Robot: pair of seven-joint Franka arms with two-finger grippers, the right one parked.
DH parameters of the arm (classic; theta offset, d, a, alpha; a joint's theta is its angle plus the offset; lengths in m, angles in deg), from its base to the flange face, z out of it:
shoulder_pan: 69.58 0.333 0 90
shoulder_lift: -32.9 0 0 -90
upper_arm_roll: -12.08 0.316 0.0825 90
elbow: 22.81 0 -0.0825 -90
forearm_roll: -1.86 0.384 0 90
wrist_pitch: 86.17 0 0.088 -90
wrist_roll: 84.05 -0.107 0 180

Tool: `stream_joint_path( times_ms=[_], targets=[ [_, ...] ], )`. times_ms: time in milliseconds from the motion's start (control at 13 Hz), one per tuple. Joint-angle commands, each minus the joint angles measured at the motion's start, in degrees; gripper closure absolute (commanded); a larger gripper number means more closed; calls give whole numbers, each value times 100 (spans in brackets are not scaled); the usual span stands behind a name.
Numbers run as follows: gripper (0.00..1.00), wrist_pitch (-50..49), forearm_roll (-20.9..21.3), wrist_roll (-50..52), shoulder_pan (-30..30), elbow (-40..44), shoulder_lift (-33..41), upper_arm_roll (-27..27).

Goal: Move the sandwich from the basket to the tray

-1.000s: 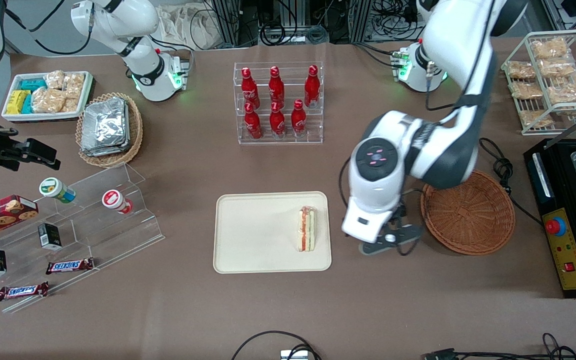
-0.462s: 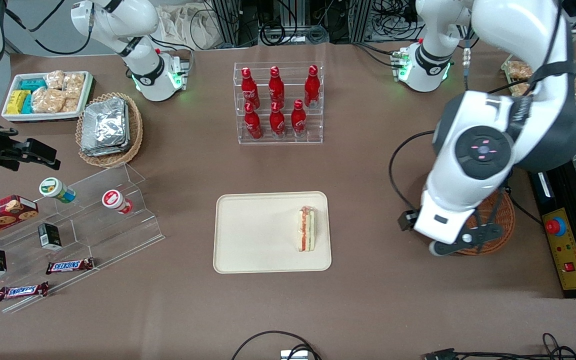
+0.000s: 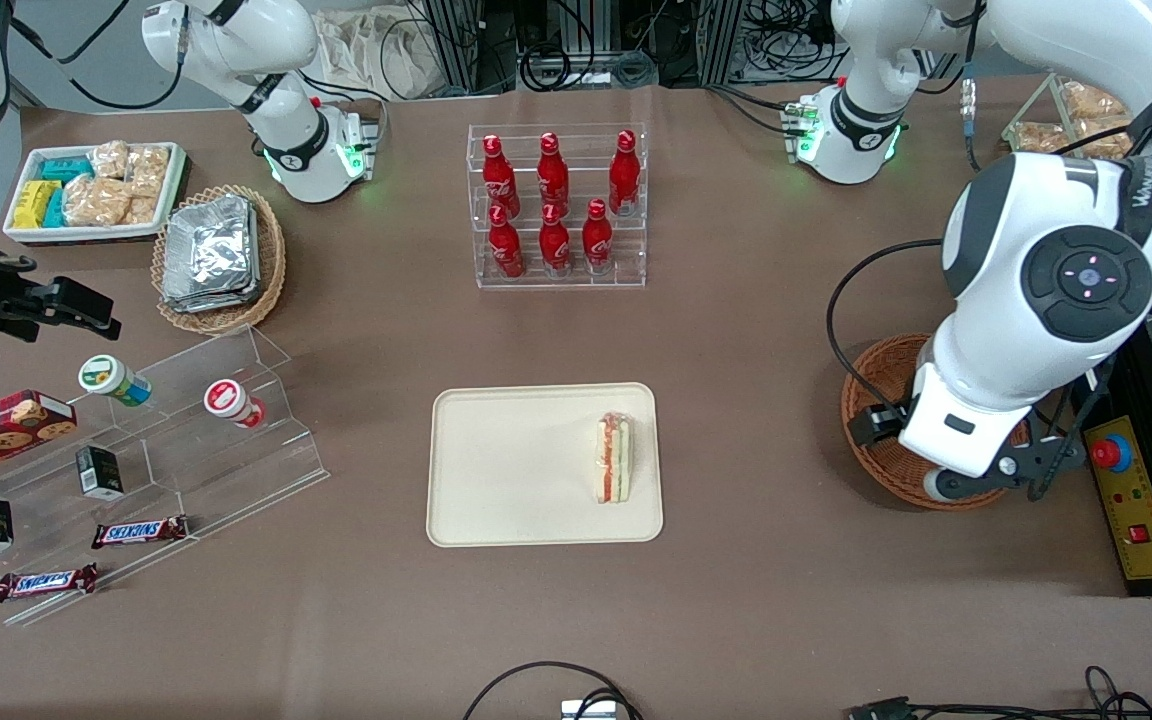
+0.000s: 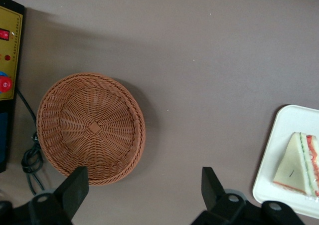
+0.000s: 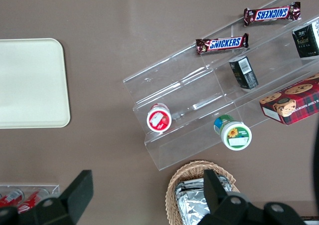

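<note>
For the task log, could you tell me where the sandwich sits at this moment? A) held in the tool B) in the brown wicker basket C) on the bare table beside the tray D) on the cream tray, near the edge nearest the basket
D: the sandwich lies on the tray by its basket-side edge; the basket holds nothing, and the tool is open above the table beside the basket.
</note>
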Motion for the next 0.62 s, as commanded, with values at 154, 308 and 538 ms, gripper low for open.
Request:
stream_joint_path(
  times_ms=[154, 308, 538],
  targets=[
    [0, -112, -456, -1076, 662, -629, 806, -41],
    [0, -112, -511, -1700, 961, -1050, 1298, -40],
    [0, -112, -659, -2202, 1199, -1630, 2062, -40]
  ],
)
